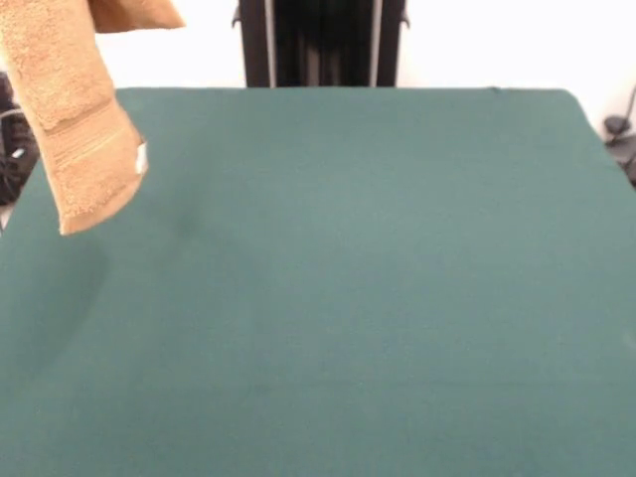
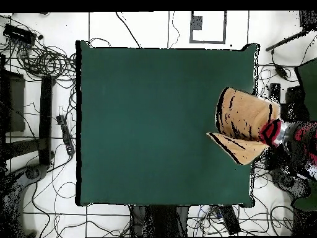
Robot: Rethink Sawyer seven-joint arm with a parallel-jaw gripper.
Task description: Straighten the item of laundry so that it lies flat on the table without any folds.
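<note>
The golden-orange towel (image 1: 84,129) hangs in the air above the table's (image 1: 348,278) left edge, lifted clear of the felt. Its lower end shows a woven border band and a small white tag (image 1: 141,157). In the overhead view the towel (image 2: 241,118) drapes in folds over the right edge of the green table (image 2: 155,124). My gripper (image 2: 270,132) is at the towel's right side, beyond the table's edge, and holds it up. In the front view the gripper is out of frame above.
The robot's black pedestal (image 1: 321,43) stands at the far side, at the middle. Cables (image 2: 43,59) and gear lie on the floor round the table. The towel casts a faint shadow on the felt at the left (image 1: 60,298).
</note>
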